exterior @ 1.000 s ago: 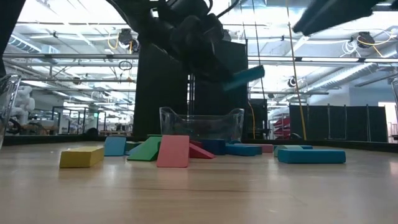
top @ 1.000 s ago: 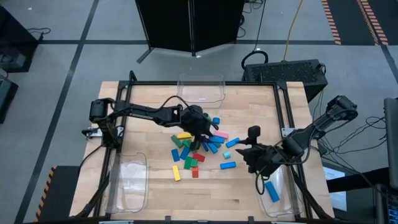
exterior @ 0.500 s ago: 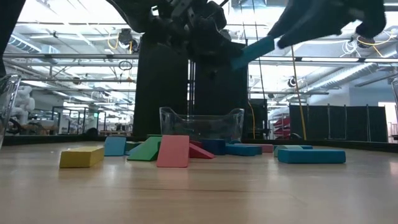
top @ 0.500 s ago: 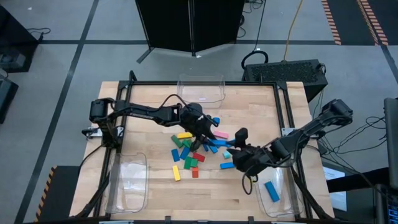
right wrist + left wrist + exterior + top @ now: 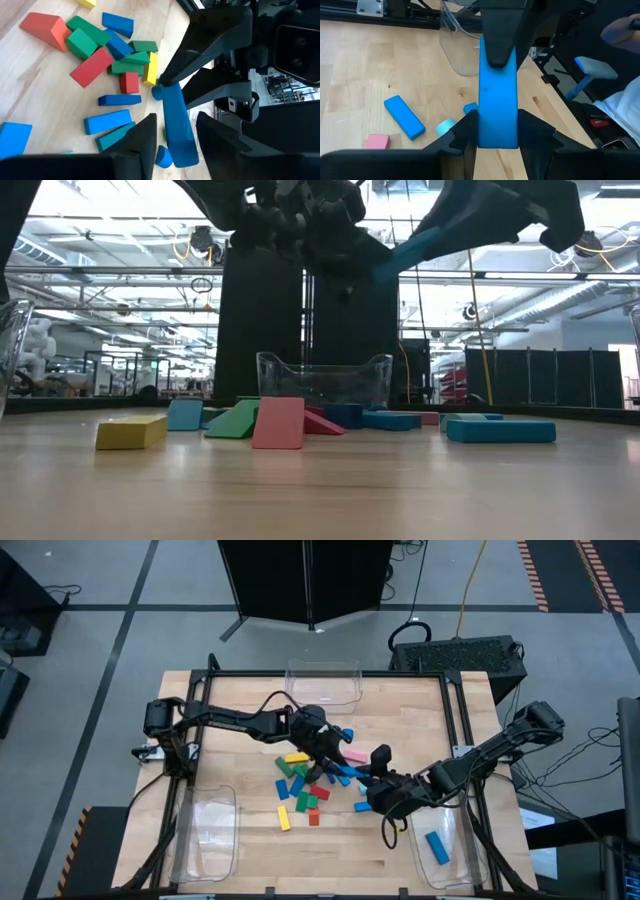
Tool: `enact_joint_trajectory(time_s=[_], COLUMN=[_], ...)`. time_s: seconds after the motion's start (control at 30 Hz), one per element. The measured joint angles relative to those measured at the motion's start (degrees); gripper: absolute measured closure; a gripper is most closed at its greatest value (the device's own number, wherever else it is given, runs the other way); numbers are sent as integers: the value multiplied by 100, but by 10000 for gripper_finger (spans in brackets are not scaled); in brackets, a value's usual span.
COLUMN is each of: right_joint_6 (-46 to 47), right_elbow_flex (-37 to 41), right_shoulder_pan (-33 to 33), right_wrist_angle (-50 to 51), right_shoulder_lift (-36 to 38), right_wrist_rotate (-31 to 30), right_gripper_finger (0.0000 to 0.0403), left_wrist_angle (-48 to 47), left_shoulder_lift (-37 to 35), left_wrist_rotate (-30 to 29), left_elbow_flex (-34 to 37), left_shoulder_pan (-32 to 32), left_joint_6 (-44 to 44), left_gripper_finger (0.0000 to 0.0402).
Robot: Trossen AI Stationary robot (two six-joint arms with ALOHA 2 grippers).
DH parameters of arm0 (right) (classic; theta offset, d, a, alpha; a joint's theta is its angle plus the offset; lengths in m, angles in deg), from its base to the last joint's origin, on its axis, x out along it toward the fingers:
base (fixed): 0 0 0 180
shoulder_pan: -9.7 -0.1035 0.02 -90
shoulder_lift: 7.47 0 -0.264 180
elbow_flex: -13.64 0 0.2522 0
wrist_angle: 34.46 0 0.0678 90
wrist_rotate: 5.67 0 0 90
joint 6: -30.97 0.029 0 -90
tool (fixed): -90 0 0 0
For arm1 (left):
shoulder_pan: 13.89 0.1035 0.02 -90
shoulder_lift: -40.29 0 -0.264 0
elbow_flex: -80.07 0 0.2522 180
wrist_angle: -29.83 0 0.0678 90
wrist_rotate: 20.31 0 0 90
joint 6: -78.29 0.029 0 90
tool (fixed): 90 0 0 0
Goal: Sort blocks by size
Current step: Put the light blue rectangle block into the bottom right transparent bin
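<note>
The long blue bar (image 5: 497, 102) is held above the wooden table (image 5: 240, 840), over the block pile (image 5: 305, 785). The left gripper (image 5: 330, 758) has its fingers narrowly parted and clamped on one end; the right gripper (image 5: 378, 785) has its fingers (image 5: 145, 135) set either side of the other end, contact hard to judge. In the low view, the bar shows between the grippers. Clear bins (image 5: 322, 682) sit at the table's edges; beyond, a workshop hall.
</note>
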Motion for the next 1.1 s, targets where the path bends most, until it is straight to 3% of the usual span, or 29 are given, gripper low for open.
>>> enact_joint_trajectory(time_s=[0.23, 0.47, 0.7, 1.1], right_joint_6=[80, 426, 1358, 2656], right_elbow_flex=[0, 0, -2, -2], right_shoulder_pan=[-4, 0, -44, -435], right_wrist_angle=[26, 292, 1027, 1864], right_shoulder_lift=[0, 127, 685, 1429], right_wrist_rotate=[139, 104, 125, 437], right_gripper_finger=[359, 355, 354, 354], left_wrist_angle=[-14, -10, -184, -180], left_shoulder_lift=[0, -6, -9, -9], left_wrist_rotate=[17, -408, -668, -1054], left_elbow_flex=[0, -3, 0, 0], left_shoulder_pan=[-4, -8, 6, -15], left_joint_6=[-33, 24, 36, 760], left_gripper_finger=[284, 280, 256, 248])
